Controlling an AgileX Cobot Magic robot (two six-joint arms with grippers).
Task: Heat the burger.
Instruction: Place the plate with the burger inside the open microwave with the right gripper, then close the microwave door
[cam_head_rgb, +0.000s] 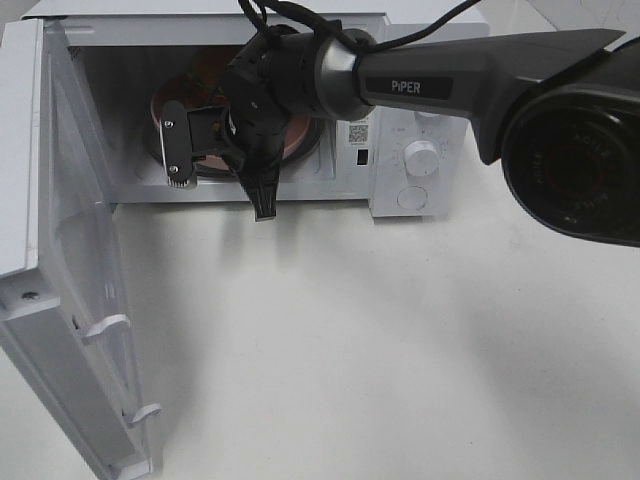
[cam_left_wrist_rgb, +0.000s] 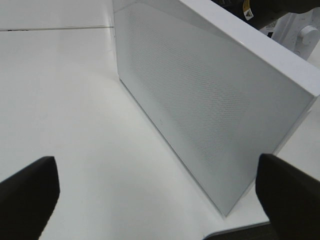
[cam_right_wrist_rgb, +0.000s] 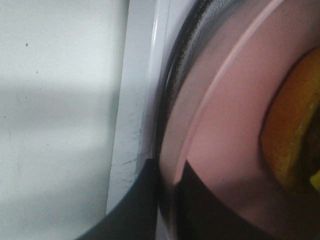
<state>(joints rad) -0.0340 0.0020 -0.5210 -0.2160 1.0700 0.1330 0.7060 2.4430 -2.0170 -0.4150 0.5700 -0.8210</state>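
right claw (cam_right_wrist_rgb: 169, 165) clenched on rim of round pink plate (cam_right_wrist_rgb: 225, 150), inside open white microwave oven (cam_head_rgb: 400, 200). golden-bun burger (cam_right_wrist_rgb: 292, 130) sits on that plate. advise: part jaws clear of rim, withdraw level, no dragging. left claw (cam_left_wrist_rgb: 160, 190) released, empty, facing white perforated microwave door (cam_left_wrist_rgb: 200, 110).

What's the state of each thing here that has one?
microwave door: open
pink plate: inside the microwave
burger: on the pink plate
right gripper: shut on the pink plate's rim
left gripper: open, empty
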